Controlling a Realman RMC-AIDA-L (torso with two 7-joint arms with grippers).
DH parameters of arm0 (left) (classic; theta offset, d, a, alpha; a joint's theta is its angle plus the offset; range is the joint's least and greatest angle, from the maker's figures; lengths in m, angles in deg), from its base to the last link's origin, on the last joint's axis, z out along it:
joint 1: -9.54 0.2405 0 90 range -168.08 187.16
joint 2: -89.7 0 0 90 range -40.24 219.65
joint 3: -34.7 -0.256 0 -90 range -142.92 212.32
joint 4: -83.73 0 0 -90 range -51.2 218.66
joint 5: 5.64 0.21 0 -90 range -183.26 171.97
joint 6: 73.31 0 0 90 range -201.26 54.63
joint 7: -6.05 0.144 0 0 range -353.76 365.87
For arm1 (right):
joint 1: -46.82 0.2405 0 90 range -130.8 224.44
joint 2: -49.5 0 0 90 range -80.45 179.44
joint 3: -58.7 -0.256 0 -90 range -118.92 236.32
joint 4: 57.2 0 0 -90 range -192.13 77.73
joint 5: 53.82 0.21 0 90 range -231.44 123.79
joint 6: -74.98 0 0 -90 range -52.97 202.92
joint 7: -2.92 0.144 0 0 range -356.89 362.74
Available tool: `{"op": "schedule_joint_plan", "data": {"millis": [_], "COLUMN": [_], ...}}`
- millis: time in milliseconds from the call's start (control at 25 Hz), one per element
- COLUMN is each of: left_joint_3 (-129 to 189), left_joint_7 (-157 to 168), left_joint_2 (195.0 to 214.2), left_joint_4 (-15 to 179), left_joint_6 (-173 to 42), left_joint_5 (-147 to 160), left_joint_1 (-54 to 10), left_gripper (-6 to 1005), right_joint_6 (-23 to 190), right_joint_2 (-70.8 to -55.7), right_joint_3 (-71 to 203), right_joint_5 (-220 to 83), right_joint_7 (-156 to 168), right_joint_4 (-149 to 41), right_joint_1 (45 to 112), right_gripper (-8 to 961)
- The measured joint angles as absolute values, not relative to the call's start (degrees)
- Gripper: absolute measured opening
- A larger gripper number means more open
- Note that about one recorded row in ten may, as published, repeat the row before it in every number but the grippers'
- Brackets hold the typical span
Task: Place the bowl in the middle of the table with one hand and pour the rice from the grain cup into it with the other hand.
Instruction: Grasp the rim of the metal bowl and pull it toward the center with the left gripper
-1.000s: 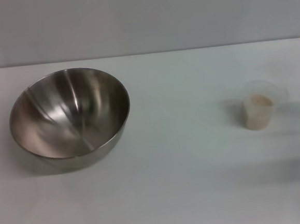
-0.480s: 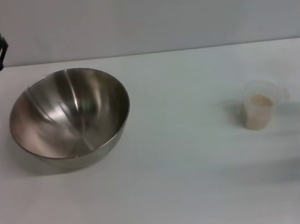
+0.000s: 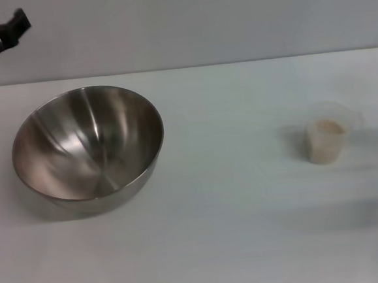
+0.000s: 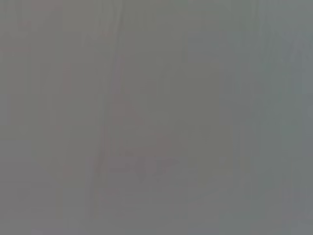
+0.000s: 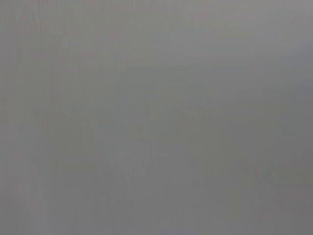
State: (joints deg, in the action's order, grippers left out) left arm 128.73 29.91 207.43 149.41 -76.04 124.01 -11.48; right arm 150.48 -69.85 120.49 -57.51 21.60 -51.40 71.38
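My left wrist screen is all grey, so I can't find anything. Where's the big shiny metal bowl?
Observer: The large round stainless-steel bowl sits empty on the left part of the plain white table.
Operator: Where's the rice?
Observer: The pale rice is in the small clear plastic grain cup, which stands upright, well off to the bowl's right.
Operator: And my left hand?
Observer: The black left gripper hangs at the far left, beyond the bowl, touching nothing.
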Motion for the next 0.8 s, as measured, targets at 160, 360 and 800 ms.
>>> {"op": "schedule_joint_plan", "data": {"millis": [160, 360, 800], "left_joint_3": [135.3, 141.4, 143.6], "left_joint_7": [30.4, 30.3, 21.0], "left_joint_2": [207.52, 207.57, 207.67], "left_joint_4": [154.7, 161.9, 176.4], "left_joint_6": [-92.1, -109.6, -138.4], "left_joint_5": [124.1, 128.3, 145.5], "left_joint_1": [-11.4, -10.7, -11.2], "left_gripper": [859, 859, 860], "right_joint_6": [150.4, 150.3, 150.3], "right_joint_2": [-69.86, -69.84, -69.66], "right_joint_3": [120.5, 120.5, 120.5], "right_joint_5": [-57.5, -57.5, -57.5], "right_joint_7": [21.5, 21.4, 21.3], "right_joint_4": [-51.4, -51.4, -50.9], "right_joint_1": [71.5, 71.8, 72.5], "right_gripper": [816, 815, 815]}}
